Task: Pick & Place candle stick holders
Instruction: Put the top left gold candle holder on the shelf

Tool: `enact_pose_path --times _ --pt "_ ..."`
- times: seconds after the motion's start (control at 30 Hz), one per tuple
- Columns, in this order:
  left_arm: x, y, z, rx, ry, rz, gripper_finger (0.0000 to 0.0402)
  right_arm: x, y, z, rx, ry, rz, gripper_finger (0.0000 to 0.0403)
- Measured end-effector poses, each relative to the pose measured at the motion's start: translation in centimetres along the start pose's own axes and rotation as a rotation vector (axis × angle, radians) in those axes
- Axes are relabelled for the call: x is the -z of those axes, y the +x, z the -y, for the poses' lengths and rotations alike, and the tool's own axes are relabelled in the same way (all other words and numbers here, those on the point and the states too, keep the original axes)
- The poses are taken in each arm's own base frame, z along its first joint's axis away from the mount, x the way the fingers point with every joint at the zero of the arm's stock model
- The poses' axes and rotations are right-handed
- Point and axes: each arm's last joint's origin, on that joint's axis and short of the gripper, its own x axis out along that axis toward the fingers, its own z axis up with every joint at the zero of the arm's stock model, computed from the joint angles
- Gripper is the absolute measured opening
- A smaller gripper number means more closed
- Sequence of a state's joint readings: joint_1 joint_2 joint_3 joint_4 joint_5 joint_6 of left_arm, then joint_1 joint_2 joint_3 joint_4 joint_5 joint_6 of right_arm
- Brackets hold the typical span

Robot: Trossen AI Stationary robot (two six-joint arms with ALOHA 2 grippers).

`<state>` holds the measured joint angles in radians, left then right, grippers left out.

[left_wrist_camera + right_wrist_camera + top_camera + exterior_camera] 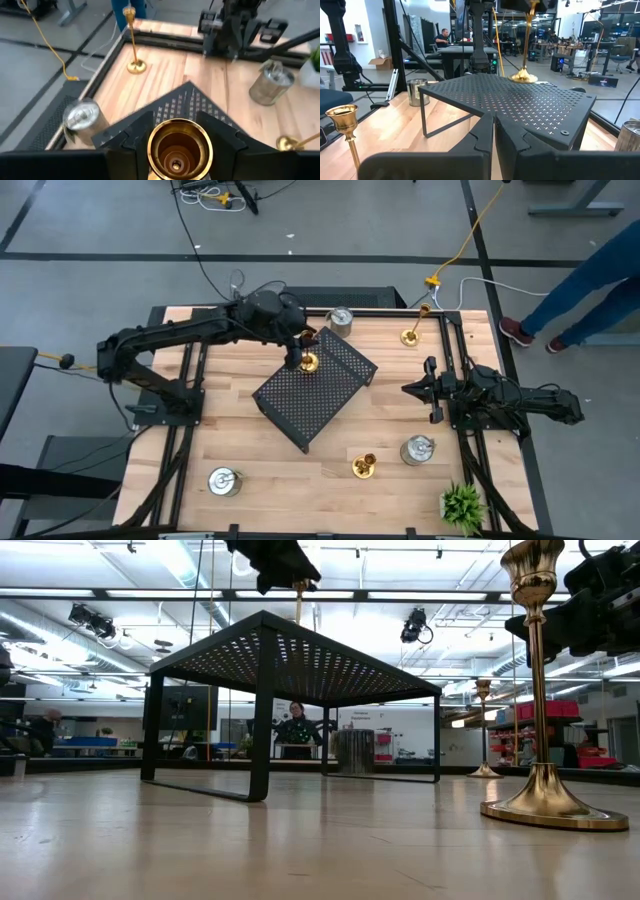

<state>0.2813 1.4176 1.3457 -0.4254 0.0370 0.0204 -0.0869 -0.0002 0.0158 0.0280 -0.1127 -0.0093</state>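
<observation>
Six holders show on the counter (250, 450): three gold, three silver. The left tool (306, 348) clamps one gold holder (309, 361) by its cup, its base on the black tray (300, 405). The right tool (431, 390), fingers pressed together and holding nothing, waits beside the tray; a silver holder (417, 450) and a gold holder (365, 467) stand near it.

Overhead looking down, table-level sideways, two wrist close-ups, all sharing tray (312, 393)
</observation>
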Motion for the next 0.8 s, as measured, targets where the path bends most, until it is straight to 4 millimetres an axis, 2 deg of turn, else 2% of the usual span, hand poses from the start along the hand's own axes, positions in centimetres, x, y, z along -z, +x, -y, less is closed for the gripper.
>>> enact_pose_path --times 0.13,0.37,0.57,0.8 --pt "0.26 0.76 -0.04 -0.003 0.014 -0.017 0.0155 0.01 0.00 0.00 0.000 0.000 0.000 0.0023" --pt "0.28 0.84 -0.06 -0.006 0.020 -0.018 0.0144 0.00 0.00 0.00 0.000 0.000 0.000 0.0023" --pt "0.28 0.82 -0.14 -0.036 0.057 -0.019 0.0161 0.01 0.00 0.00 0.000 0.000 0.000 0.0023" --pt "0.27 0.81 -0.44 -0.058 0.064 -0.019 0.0144 0.01 0.00 0.00 0.000 0.000 0.000 0.0023"
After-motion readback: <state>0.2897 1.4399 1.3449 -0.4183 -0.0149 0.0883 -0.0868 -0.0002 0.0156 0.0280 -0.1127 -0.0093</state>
